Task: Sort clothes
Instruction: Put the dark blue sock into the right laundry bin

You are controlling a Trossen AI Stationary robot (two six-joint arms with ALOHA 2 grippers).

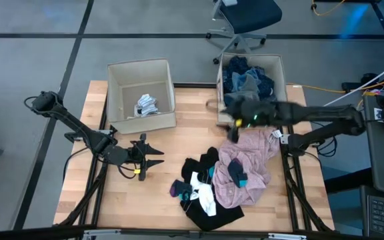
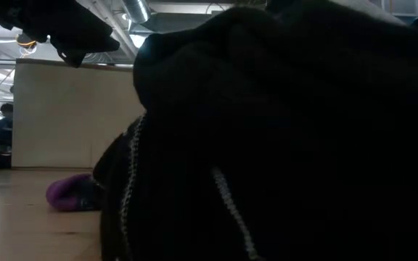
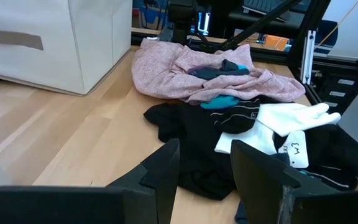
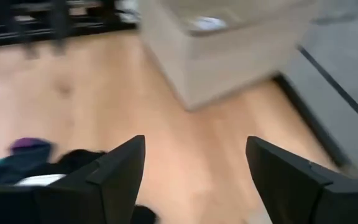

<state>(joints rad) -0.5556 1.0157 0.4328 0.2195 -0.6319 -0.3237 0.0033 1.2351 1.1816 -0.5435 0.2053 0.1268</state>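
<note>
1. Two boxes partly filled: left box (image 1: pixel 122 73) with a few white and grey socks (image 1: pixel 147 105) on its floor, right box (image 1: pixel 280 67) with blue and navy garments (image 1: pixel 247 80) heaped high.
2. Still unsorted on the table (image 1: pixel 85 200): pink garment (image 1: pixel 252 157), black pieces (image 1: pixel 212 213), white socks (image 1: pixel 207 199), teal sock (image 1: pixel 240 177), purple sock (image 1: pixel 175 190), all in one pile between the arms, right of centre.
3. Left gripper (image 1: pixel 153 159) well above bare wood just beside the pile, fingers apart, empty.
4. Right gripper (image 1: pixel 232 127) above the near edge of the right box and the pile's far end, fingers wide apart in the wrist view, nothing held.
5. Roughly half done, judging by the pile: larger clothes mostly boxed, small items and the pink garment left.
</note>
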